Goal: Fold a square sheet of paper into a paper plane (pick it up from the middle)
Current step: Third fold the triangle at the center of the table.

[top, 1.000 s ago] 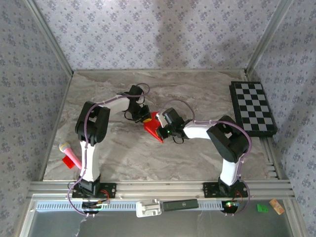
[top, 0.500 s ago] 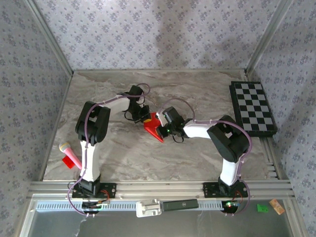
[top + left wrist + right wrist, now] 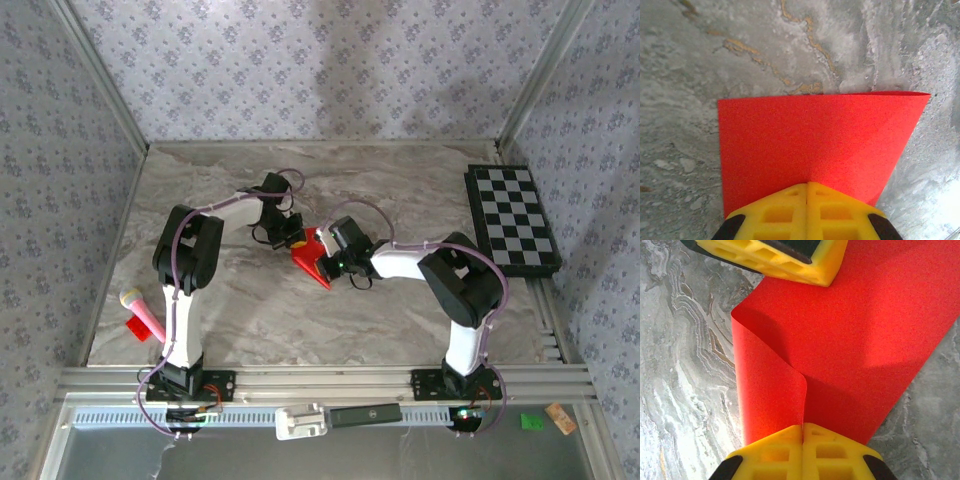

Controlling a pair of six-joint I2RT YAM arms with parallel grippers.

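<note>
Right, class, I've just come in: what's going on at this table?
Two robot arms are working one red sheet of paper in the middle of the marble table. The left gripper, shut, presses down on it and the right gripper is shut on an edge of it. One flap curls over loosely, not creased flat; it is no plane yet.

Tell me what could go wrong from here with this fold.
1. The left gripper presses down on the red paper and the right gripper pinches it; if they pull apart, it could tear.
2. The folded flap is a soft curl, not a sharp crease; it may spring open or crease crooked on release.
</note>
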